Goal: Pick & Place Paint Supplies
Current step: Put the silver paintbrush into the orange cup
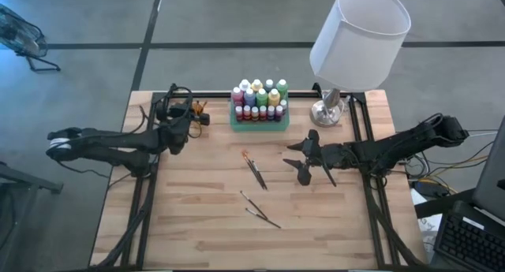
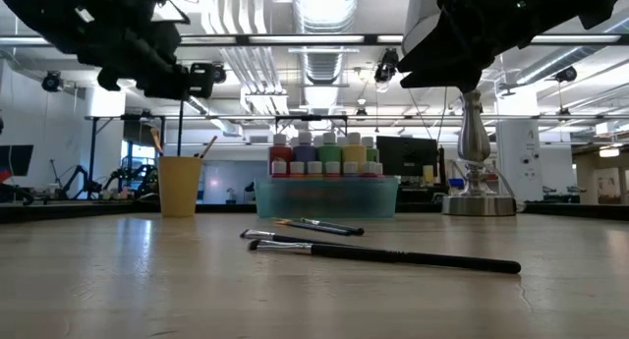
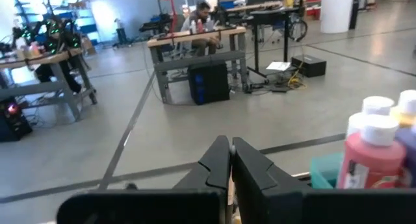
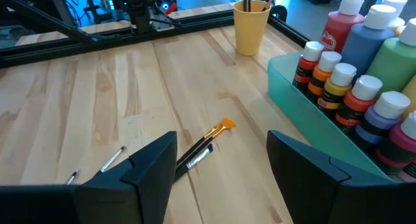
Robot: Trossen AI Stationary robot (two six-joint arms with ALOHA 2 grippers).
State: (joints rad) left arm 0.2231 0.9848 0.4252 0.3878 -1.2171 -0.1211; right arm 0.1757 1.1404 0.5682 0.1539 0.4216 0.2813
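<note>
The paint bottles [image 1: 259, 101] are standing upright in close rows, small ones in front and taller ones behind, showing red, orange, yellow, green, blue and white bodies under pale caps. They are all sitting inside the green tray [image 1: 259, 124] at the far middle of the table [image 1: 197, 225], just beside the base of the lamp [image 1: 330, 108]. Four thin dark-handled paintbrushes are lying loose on the wood near the table's centre: a pair of brushes [image 1: 254, 170], one with an orange tip, is lying side by side just in front of the tray, and two more brushes [image 1: 259, 208] are lying nearer the front edge, well apart from the tray. The small yellow cup [image 2: 179, 185] is standing at the far left, apart from the tray, with a couple of brush handles sticking up out of it. The right gripper [image 1: 304, 160] is hovering over the table to the right of the orange-tipped pair, its fingers [image 4: 153, 160] spread wide and holding nothing. The left gripper [image 3: 230, 160] is hanging above the far left of the table near the cup, its fingers pressed together on a thin brush.
</note>
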